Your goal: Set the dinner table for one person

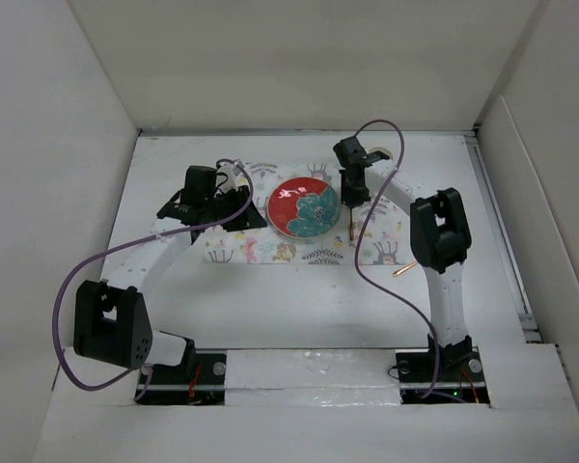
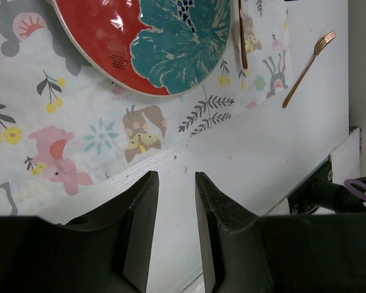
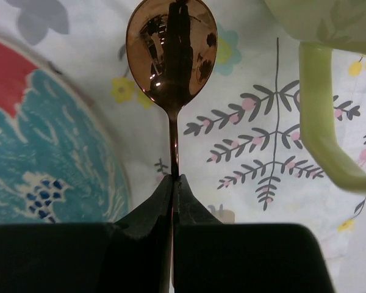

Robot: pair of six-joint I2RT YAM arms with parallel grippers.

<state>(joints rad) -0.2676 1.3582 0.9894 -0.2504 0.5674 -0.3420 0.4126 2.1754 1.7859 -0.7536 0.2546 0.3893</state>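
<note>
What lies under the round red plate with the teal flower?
The round red ceramic plate rests on the floral-printed white cloth placemat, which shows around it. The cloth directly beneath is covered, so anything hidden there cannot be seen.

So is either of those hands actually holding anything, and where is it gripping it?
The right hand pinches a copper spoon by its thin handle, near the bowl. The left hand is open and empty.

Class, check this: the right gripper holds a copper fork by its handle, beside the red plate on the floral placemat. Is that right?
No. The right wrist view shows the right gripper holding a spoon; the fork lies on the table.
</note>
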